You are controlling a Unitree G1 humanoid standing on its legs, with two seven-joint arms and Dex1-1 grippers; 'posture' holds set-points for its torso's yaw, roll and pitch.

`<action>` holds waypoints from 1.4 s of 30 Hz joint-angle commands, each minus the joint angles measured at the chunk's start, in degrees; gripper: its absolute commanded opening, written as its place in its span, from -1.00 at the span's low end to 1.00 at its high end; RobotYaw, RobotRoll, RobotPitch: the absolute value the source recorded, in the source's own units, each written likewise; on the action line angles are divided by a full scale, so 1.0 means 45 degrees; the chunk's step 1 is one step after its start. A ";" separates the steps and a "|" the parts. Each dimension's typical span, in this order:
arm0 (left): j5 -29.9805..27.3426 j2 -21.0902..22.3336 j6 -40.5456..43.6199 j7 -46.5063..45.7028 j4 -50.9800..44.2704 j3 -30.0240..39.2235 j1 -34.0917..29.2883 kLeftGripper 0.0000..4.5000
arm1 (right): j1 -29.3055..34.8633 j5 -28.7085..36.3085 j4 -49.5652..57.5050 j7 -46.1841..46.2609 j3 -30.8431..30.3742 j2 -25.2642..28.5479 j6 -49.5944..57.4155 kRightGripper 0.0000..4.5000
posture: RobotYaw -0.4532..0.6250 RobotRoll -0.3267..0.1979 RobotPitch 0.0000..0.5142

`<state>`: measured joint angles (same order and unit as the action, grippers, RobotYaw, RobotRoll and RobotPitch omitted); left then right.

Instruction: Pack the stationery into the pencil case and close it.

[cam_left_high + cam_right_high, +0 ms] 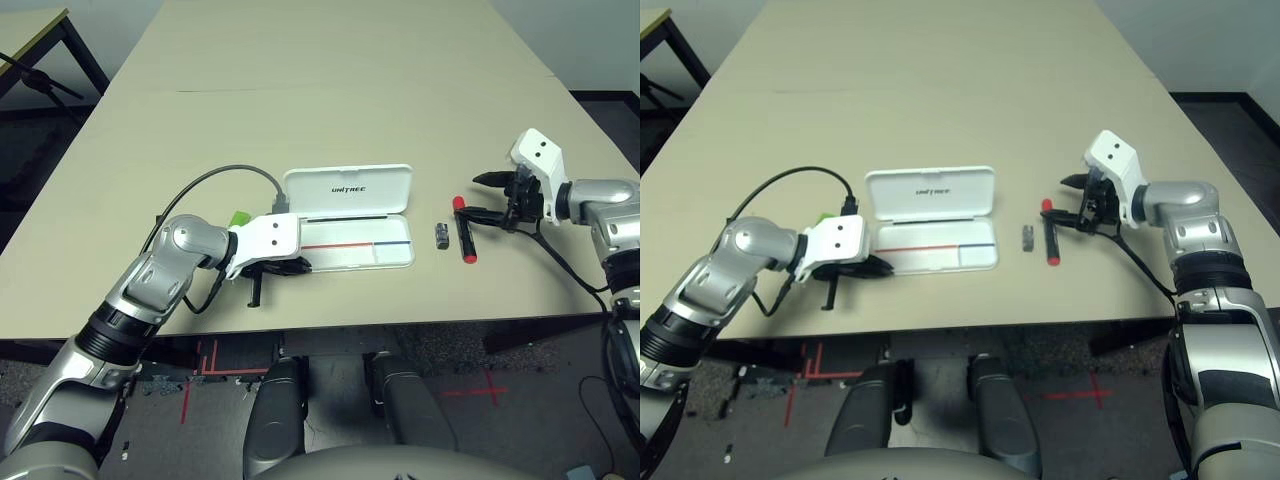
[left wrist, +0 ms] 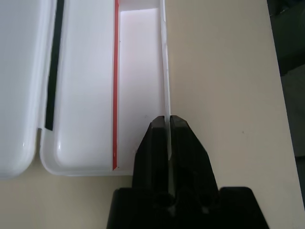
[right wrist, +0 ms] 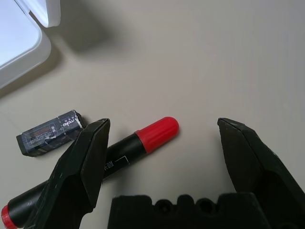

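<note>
A small dark grey piece (image 1: 441, 235) is lying between the pencil case (image 1: 350, 216) and the red-and-black marker (image 1: 465, 231). The case is lying open and white, a red-and-blue stripe inside, on the beige tabletop (image 1: 330, 90). The left gripper (image 2: 168, 125) is pinching its front wall. The right gripper (image 3: 162, 152) is gaping wide over the marker, gripping nothing. A green highlighter (image 1: 239, 218) is peeking out behind the left wrist.

A robotics lab is suggested by a long beige counter (image 1: 330, 70) and tape-marked grey floor (image 1: 200, 385)
</note>
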<state>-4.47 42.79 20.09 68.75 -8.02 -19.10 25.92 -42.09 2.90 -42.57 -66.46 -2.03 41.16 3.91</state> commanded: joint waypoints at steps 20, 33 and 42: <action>-0.1421 0.1001 0.0644 0.0300 -0.1818 0.1560 -0.0740 0.98 | -0.0021 0.0426 0.0611 -0.0041 0.0475 0.0033 0.0628 1.00 | -0.13 0.25 -0.45; -0.2538 0.2648 0.1126 0.0325 -0.2561 0.3590 -0.0801 0.98 | 0.1281 0.1413 0.7444 0.3729 0.1650 0.1417 1.1988 1.00 | -0.18 0.25 -0.35; -0.3529 0.2409 0.1706 0.0102 -0.2547 0.4032 0.0130 0.98 | 0.0940 0.1946 0.9023 0.5591 0.1632 0.0870 1.5922 1.00 | -0.20 0.25 -0.31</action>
<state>-18.52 53.92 26.75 69.57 -18.80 -2.15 26.00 -37.32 10.75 -3.67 -42.86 5.19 45.79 72.66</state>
